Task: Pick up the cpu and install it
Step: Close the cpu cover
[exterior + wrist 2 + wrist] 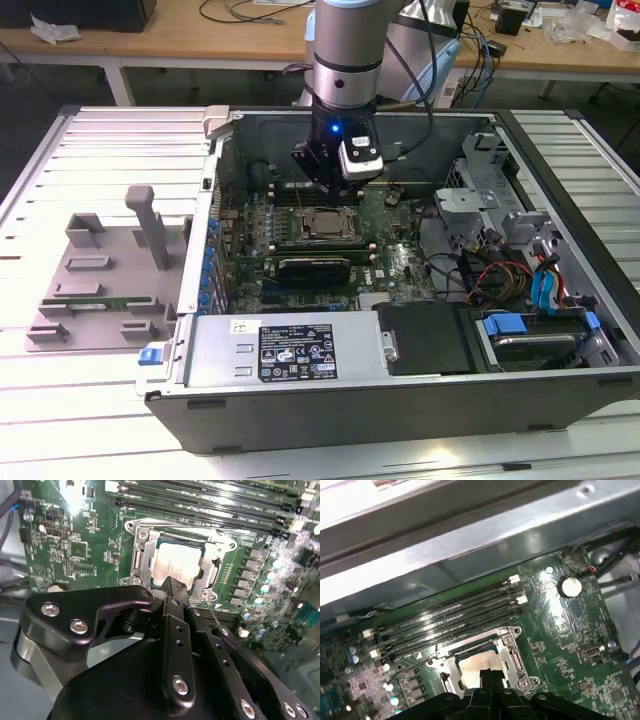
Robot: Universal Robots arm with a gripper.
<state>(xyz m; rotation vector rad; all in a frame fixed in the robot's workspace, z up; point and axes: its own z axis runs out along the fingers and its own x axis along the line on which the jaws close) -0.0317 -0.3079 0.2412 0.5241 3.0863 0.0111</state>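
Pincer: the black fingertips look pressed together in both wrist views, with nothing clamped between them.
Pincer position: the tip is low over one edge of the cpu. Whether it touches or leaves a slight gap, I cannot tell.
Cpu: lies flat in the socket frame on the motherboard, silver top plate up and metal frame all round. It is not held.
Cpu, exterior view: sits mid-board inside the open case, beneath the arm.
Memory slots: long black rows with white latches at the ends, just beside the socket, between it and a case wall.
Coin cell: round and silver, on the board near the slots' ends.
Labels: a black label with white print is on the grey housing along the case's near wall, with a small white sticker beside it. The writing cannot be made out.
Surface: white and slatted, it carries the case. Toward the exterior view's left is a grey holder with a green memory stick lying in it.
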